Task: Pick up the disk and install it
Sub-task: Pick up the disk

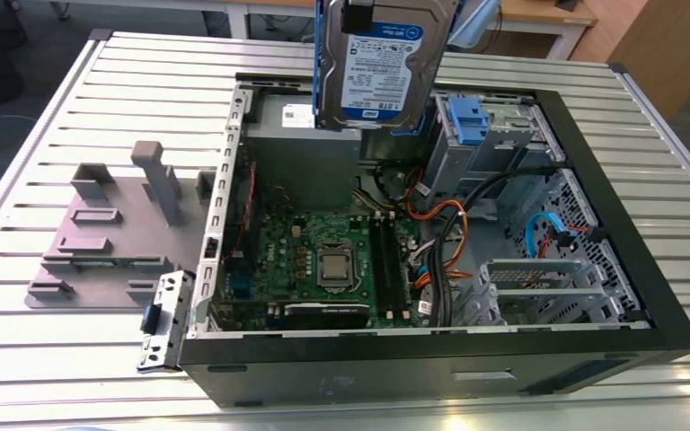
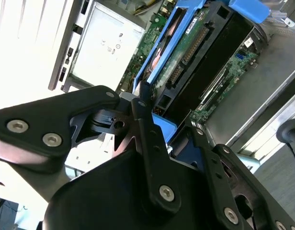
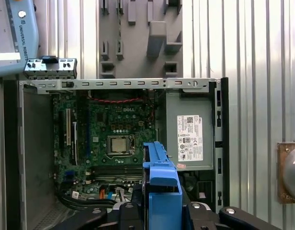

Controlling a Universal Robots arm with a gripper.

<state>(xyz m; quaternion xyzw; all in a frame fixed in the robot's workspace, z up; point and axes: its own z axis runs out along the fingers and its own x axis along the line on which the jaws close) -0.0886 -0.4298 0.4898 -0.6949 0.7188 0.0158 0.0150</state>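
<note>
In the exterior view, the disk [image 1: 381,67] hangs upright, high above the open computer case [image 1: 441,359]. Its white-and-blue label faces the camera and its blue rails run down both sides. It is over the rear of the case, between the power supply [image 1: 303,135] and the drive cage [image 1: 489,135], and well clear of both. I judge the pick-up done and the carrying step in hand, with the install not yet made. Seating the disk would call for turning it to match the cage and lining its rails up with the cage's guides. In the second wrist view, the gripper [image 2: 164,122] is clamped on the disk [image 2: 195,52] at its near end. The black fingers [image 2: 142,96] press against the blue frame, and the green circuit-board underside stretches away from them. In the first wrist view, the disk [image 3: 159,187] shows edge-on as a blue rail rising from the gripper [image 3: 157,211]. Below it lies the motherboard [image 3: 119,143], and beside that is the power supply [image 3: 190,139] with its white sticker.
</note>
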